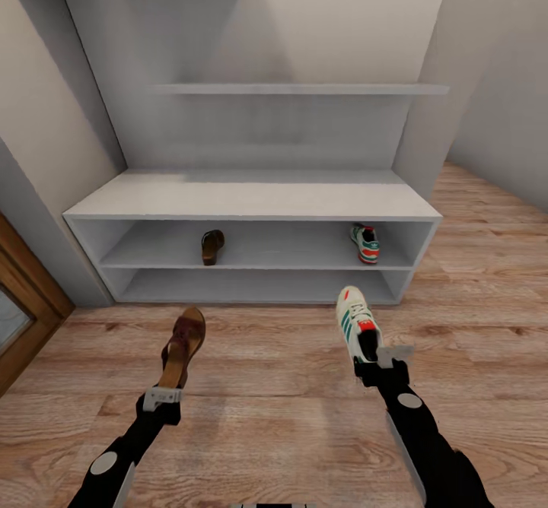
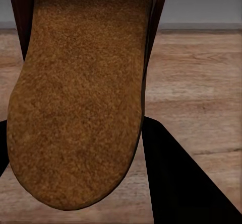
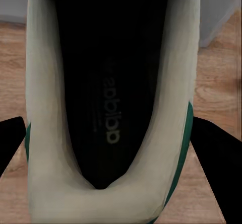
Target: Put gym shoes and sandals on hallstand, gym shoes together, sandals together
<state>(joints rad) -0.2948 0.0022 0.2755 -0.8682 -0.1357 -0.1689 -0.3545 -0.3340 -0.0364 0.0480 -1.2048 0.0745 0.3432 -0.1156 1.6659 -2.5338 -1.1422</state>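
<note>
My left gripper [image 1: 169, 388] is shut on the heel of a dark brown sandal [image 1: 184, 341], held toe-forward above the corridor floor [image 1: 266, 386]. The left wrist view has its tan footbed [image 2: 80, 98] between the dark fingers [image 2: 186, 183]. My right gripper [image 1: 373, 361] is shut on the heel of a cream gym shoe [image 1: 355, 324] with green stripes. The right wrist view looks into its dark lining [image 3: 108, 108] between the fingers [image 3: 217, 153]. On the pale grey hallstand [image 1: 251, 198] ahead, the upper shelf holds another sandal [image 1: 212, 246] at centre-left and another gym shoe [image 1: 366, 242] at the right end.
A wooden door frame [image 1: 23, 303] stands at the left. Grey walls close in on both sides of the hallstand, and a grey wall shelf [image 1: 297, 90] hangs above it. Open plank floor lies between me and the unit.
</note>
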